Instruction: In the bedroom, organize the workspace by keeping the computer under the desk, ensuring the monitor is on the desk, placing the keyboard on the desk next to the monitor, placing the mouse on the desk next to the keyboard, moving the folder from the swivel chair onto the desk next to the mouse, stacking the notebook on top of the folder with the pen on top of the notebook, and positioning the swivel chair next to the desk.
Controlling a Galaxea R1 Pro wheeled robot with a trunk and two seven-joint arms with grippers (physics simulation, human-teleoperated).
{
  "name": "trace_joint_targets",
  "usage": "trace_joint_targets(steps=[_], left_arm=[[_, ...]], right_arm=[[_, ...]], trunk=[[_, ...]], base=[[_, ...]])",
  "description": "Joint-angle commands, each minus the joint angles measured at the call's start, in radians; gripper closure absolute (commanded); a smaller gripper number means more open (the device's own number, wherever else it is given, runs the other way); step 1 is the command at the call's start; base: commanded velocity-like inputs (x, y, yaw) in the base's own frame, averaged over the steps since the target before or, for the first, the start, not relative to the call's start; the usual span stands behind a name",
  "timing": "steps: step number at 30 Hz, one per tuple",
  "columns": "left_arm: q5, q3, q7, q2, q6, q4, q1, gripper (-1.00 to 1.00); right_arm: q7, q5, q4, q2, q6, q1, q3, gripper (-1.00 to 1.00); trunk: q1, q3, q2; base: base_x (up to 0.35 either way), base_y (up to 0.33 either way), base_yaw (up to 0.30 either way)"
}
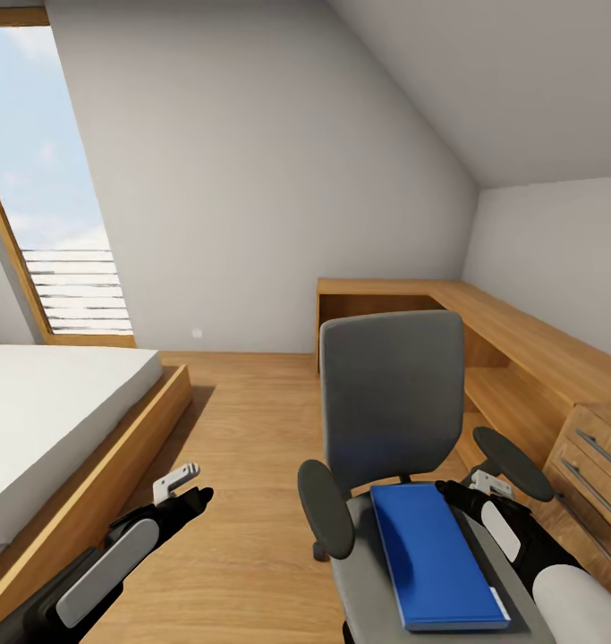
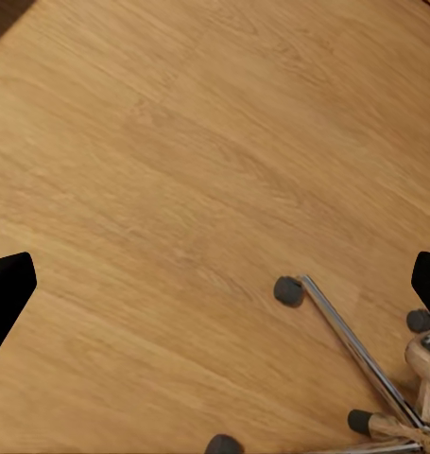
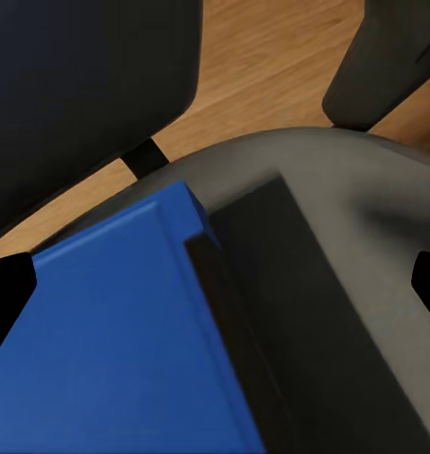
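Observation:
The swivel chair (image 1: 390, 402), grey with black armrests, stands just before me, its back facing away. On its seat lies the blue folder (image 1: 435, 555) (image 3: 120, 350). A dark shadow lies along the folder's right edge. My right gripper (image 1: 457, 494) (image 3: 215, 293) hovers open over the seat at the folder's far right corner, holding nothing. My left gripper (image 1: 193, 496) (image 2: 215, 288) hangs open above bare floor left of the chair, with the chair's chrome base (image 2: 356, 350) and a castor (image 2: 288, 290) below it. The desk, computer, monitor, keyboard, mouse and pen are out of view.
A low bed (image 1: 63, 402) in a wooden frame fills the left. A light-wood corner counter (image 1: 484, 313) runs along the back and right walls, with a light-wood drawer chest (image 1: 591, 474) close to the chair's right. Open wood floor (image 1: 242, 420) lies between bed and chair.

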Motion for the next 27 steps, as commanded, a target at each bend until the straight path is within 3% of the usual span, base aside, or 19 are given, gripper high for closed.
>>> trace_joint_targets(steps=[1, 8, 23, 27], left_arm=[[0.004, -0.002, 0.006, 0.001, 0.001, -0.001, -0.001, -1.0], [-0.001, 0.007, 0.009, 0.002, 0.0, -0.026, -0.001, -1.0], [0.0, 0.008, 0.012, 0.003, 0.0, -0.039, -0.001, -1.0], [0.0, 0.011, 0.012, 0.003, 0.0, -0.039, -0.001, -1.0]], right_arm=[[-0.002, -0.007, -0.002, 0.0, 0.006, 0.0, -0.002, -1.0], [0.001, -0.008, -0.002, 0.0, 0.006, 0.0, 0.001, -1.0], [-0.003, -0.004, 0.0, 0.002, 0.006, 0.0, 0.002, -1.0], [-0.003, -0.003, 0.001, 0.004, 0.006, 0.0, 0.003, -1.0]], trunk=[[0.0, -0.001, -0.001], [0.0, -0.001, -0.001], [0.057, -0.048, -0.106], [0.057, -0.048, -0.106]], base=[[0.002, -0.001, 0.0], [0.0, 0.0, 0.0], [0.0, 0.0, 0.0], [0.0, 0.0, 0.0]])
